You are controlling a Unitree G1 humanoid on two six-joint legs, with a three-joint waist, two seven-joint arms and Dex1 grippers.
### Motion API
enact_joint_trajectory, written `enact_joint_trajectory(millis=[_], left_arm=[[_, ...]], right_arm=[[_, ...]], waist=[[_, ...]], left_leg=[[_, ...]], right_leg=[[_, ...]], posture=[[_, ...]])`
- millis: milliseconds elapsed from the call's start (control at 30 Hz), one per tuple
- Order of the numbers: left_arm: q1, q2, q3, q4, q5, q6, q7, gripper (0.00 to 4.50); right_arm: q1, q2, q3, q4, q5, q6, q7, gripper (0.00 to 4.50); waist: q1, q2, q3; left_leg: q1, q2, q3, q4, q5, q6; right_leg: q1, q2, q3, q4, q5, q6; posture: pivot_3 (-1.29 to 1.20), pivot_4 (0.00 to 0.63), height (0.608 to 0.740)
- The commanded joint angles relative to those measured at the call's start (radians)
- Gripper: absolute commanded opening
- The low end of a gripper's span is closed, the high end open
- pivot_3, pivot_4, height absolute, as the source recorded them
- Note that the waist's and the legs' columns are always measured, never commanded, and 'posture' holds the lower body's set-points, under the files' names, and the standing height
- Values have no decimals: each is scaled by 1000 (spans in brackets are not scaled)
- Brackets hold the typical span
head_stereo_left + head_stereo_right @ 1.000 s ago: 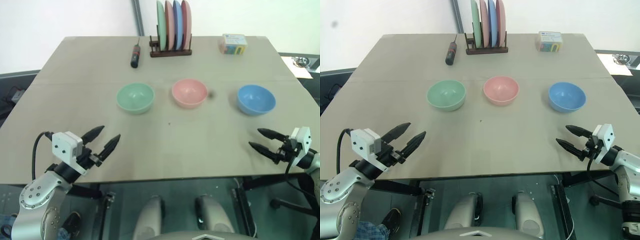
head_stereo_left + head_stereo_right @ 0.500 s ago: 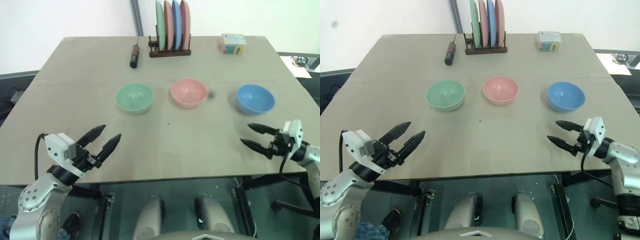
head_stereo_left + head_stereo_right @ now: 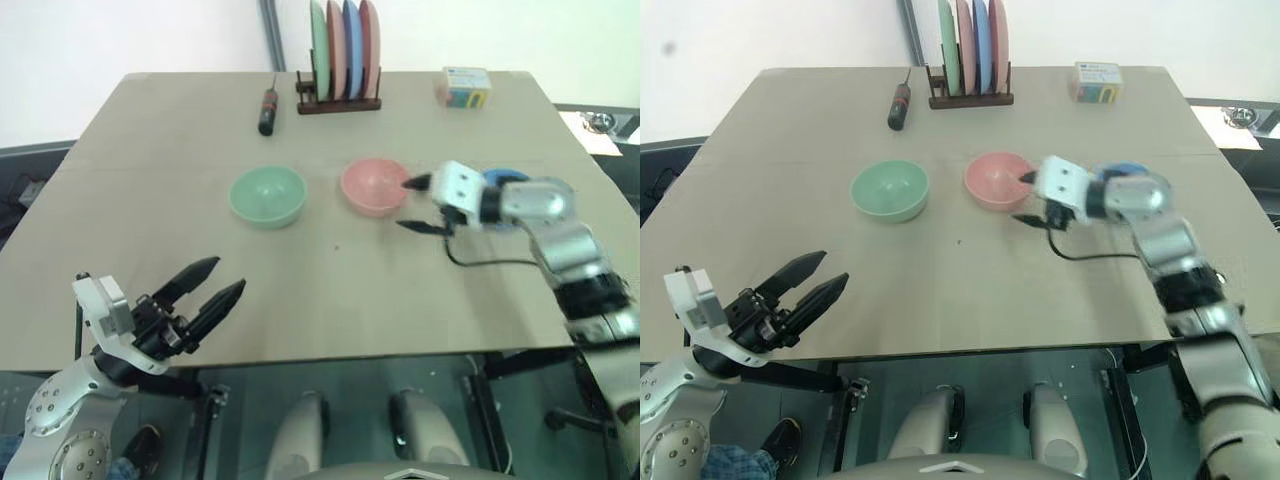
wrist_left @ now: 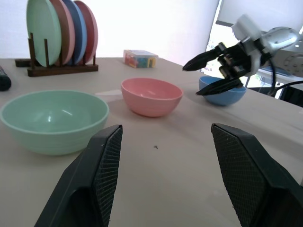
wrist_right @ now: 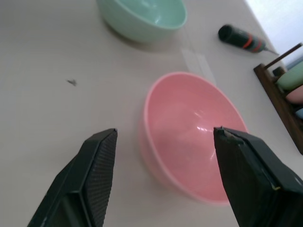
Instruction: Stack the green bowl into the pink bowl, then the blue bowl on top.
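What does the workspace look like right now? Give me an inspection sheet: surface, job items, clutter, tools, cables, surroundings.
Surface: tan table, a seam running across it behind the bowls.
Job's things: green bowl, pink bowl and blue bowl stand apart in a row, upright, none stacked yet.
Clutter: screwdriver, rack of upright plates and small colourful box along the far edge.
Grippers: left tool open, holding nothing, above the near table edge; right tool open, holding nothing, beside the pink bowl, in front of the blue bowl.
Cables: black cable hanging off the right wrist, over the table.
Surroundings: white wall behind; dark floor at the sides.
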Motion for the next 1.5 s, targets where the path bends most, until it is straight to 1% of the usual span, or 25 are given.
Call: enact_joint_trajectory(millis=[33,167,300,400,433,533,567,600,700,767,867,967,1067,1167,1333,1400,1467,1500], left_arm=[[14,2,22,-46,-8,-11,4,3176],[56,-6,41,-67,-11,-16,8,3176],[78,-11,52,-79,-10,-21,17,3176],[82,-12,57,-84,-6,-21,24,3238],[83,-12,59,-85,-4,-22,26,3238],[93,-14,62,-88,-4,-26,27,3238],[96,-15,63,-88,-5,-27,26,3238],[95,-15,63,-87,-5,-28,26,3238],[88,-13,55,-78,1,-29,26,3238],[78,-10,48,-71,4,-29,24,3238],[60,-3,42,-58,7,-25,17,3238],[41,3,38,-45,12,-20,12,3238],[24,12,32,-31,19,-17,4,3238],[8,20,29,-17,18,-12,-5,3238],[-23,35,20,5,25,-1,-17,3238],[-34,46,19,11,22,9,-21,3238],[-42,55,22,17,19,16,-26,3238],[-48,63,23,24,20,20,-30,3238]], right_arm=[[-119,52,53,182,-88,-69,-28,3375],[-199,103,113,353,-151,-150,-3,3375],[-271,170,143,516,-218,-169,-53,3375],[-308,205,149,598,-241,-198,-62,2625],[-315,212,147,614,-243,-209,-59,2114],[-321,221,142,629,-244,-230,-41,857],[-320,220,141,627,-245,-235,-36,367],[-316,215,140,620,-245,-239,-26,54],[-301,200,133,580,-238,-243,11,54],[-280,180,129,519,-225,-238,55,54],[-214,132,119,335,-181,-192,161,54],[-123,79,114,106,-125,-108,265,54],[-38,25,122,-80,-97,-42,335,54],[8,13,123,-181,-89,21,339,54],[25,4,128,-208,-109,45,312,54],[31,-4,125,-228,-103,66,315,635],[43,-12,112,-266,-83,105,324,987],[52,-16,96,-292,-67,137,324,1570]], waist=[[-1,0,0],[-3,0,0],[-7,0,0],[-7,1,0],[-7,1,0],[-6,1,0],[-6,1,1],[-6,1,1],[-7,1,1],[-7,1,1],[-4,1,1],[-3,1,1],[-4,1,1],[-6,1,1],[-5,1,1],[-5,1,1],[-3,1,1],[-1,1,1]], left_leg=[[0,0,1,0,0,0],[-1,0,0,-1,0,0],[0,0,1,-2,0,0],[1,0,0,-2,0,0],[1,0,0,-2,0,0],[0,0,0,-2,0,0],[0,0,0,-2,0,0],[0,0,0,-2,0,0],[0,0,1,-2,0,0],[0,0,0,-2,0,0],[0,0,0,-2,0,0],[0,0,0,-3,0,0],[0,0,0,-3,0,0],[1,0,0,-3,0,0],[1,1,0,-2,0,0],[1,1,0,-2,0,0],[1,0,0,-2,0,0],[0,0,0,-2,0,0]], right_leg=[[0,0,1,-1,0,0],[0,0,0,-2,0,0],[0,0,0,-1,0,0],[-1,0,0,1,0,0],[-1,0,0,1,0,0],[-1,0,0,0,0,0],[-1,0,0,0,0,0],[-1,0,0,0,0,0],[-1,0,0,0,0,0],[-2,0,0,0,0,0],[-1,0,0,0,0,0],[-1,0,0,-1,0,0],[-1,0,0,0,0,0],[-1,0,0,0,0,0],[-1,0,0,1,0,0],[-1,0,0,0,0,0],[-1,0,0,0,0,0],[-1,0,0,0,0,0]], posture=[[0,150,740],[0,150,740],[0,150,740],[0,150,740],[0,150,740],[0,150,740],[0,150,740],[0,150,740],[0,150,740],[0,150,740],[0,150,740],[0,150,740],[0,150,740],[0,150,740],[0,150,740],[0,150,740],[0,150,740],[0,150,740]])
